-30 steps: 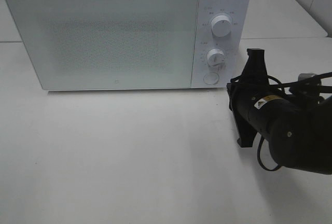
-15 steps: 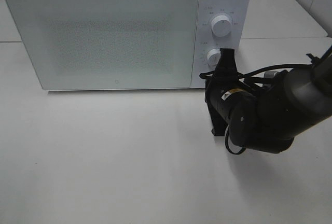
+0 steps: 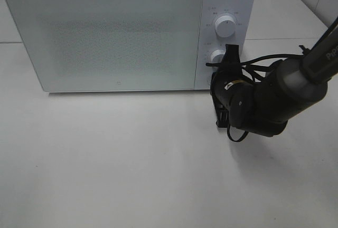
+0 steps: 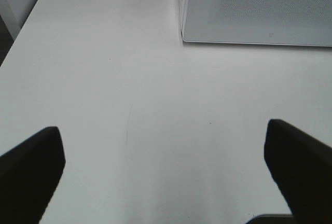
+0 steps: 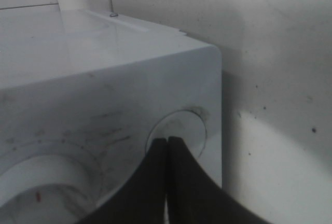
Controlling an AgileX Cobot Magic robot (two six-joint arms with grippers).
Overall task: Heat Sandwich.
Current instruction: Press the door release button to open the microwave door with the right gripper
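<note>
The sandwich is out of view. A white microwave [image 3: 116, 32] stands at the back of the table with its door closed. My right gripper [image 3: 214, 82] is shut and empty, turned on its side in front of the control panel. In the right wrist view, the tips of my right gripper [image 5: 167, 140] sit against the round button [image 5: 192, 125] at the panel's lower corner. The left gripper [image 4: 163, 146] is open and holds nothing; its dark fingers [image 4: 31, 167] hover over bare white table, short of the microwave's [image 4: 259, 6] front corner.
Two round knobs [image 3: 226, 26] sit one above the other on the panel, the lower knob [image 3: 217, 56] partly behind the right arm. A black cable [image 3: 264, 59] loops off that arm. White table [image 3: 116, 159] spreads in front of the microwave.
My right arm has swung left from the table's right side to the microwave's control panel, bringing its shut tips onto the round button. The door stays closed.
</note>
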